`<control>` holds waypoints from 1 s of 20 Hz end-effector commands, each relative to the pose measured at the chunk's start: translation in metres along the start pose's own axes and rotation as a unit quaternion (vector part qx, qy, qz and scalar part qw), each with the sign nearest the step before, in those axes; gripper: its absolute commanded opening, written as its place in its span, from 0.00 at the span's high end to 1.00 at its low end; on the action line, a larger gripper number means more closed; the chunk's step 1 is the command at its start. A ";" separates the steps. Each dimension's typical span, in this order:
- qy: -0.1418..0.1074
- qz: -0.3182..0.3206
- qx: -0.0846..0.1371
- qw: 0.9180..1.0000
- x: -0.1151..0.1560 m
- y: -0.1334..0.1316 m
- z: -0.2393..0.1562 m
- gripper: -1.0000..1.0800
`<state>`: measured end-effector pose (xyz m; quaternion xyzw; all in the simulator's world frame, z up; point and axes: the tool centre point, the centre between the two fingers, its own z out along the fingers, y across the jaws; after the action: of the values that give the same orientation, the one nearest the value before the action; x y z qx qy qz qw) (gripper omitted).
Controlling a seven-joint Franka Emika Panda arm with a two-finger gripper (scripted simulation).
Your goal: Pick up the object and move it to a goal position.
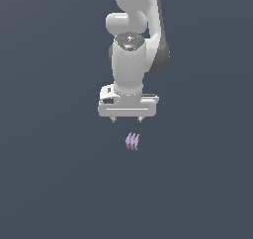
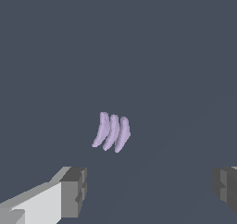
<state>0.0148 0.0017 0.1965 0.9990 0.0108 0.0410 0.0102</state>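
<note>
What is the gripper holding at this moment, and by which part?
Nothing. The gripper is open, its fingers spread wide, and the purple object sits apart from them, ungrasped.

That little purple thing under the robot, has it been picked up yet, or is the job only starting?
Not picked up yet. The end effector hangs open above the purple object, with a clear gap between them. In the wrist view the object sits apart from both fingertips. Lining up looks roughly done; lowering, closing on it, lifting and carrying it to the goal all remain. No goal marker shows.

You're in a bare simulated scene, flat dark slate-blue backdrop, untextured rendered white arm point(image 1: 129, 60), no furnishings.
</note>
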 end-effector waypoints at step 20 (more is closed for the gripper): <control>0.002 0.002 0.011 1.000 0.006 -0.031 -0.001 0.04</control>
<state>0.0203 0.0332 0.2008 0.9989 0.0125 0.0443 -0.0011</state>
